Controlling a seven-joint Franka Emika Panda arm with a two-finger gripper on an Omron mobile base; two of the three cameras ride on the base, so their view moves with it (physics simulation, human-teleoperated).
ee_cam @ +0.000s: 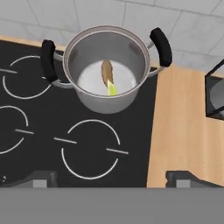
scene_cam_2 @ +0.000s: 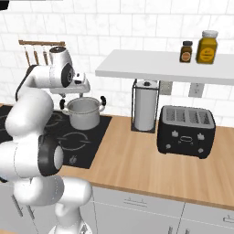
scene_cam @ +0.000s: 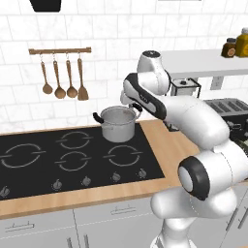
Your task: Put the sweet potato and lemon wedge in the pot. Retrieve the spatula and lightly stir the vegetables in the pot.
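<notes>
Pot (ee_cam: 105,70) stands on the back right corner of the black cooktop (ee_cam: 87,131), and in the hand view it lies at about 12 o'clock from the gripper (ee_cam: 111,179), a little way ahead of the two dark tips. The jaws are spread wide and hold nothing. On the bottom of the pot I see a brown, long piece that I take for the sweet potato (ee_cam: 106,71), with its long axis running from 12 to 6 o'clock, and touching its near end a small yellow-green piece, probably the lemon wedge (ee_cam: 112,89). So both foods seem to be in the pot already, and I judge that the next step is to fetch the spatula (scene_cam: 83,90). In the left base view it hangs on the wooden rail (scene_cam: 59,50) on the tiled wall, the last of four wooden utensils, with its long axis vertical and the flat blade at the bottom. From the pot (scene_cam: 117,124) it lies at about 10 o'clock, higher and well apart, so the hand must rise and swing to the left, and turn toward the wall. The three spoons (scene_cam: 59,89) hang just beside it, which leaves little room for the jaws. The wooden counter (scene_cam_2: 137,155) to the right carries a paper towel holder (scene_cam_2: 145,106) and a black toaster (scene_cam_2: 186,130); two jars (scene_cam_2: 206,46) stand on the white shelf (scene_cam_2: 160,66) above.
</notes>
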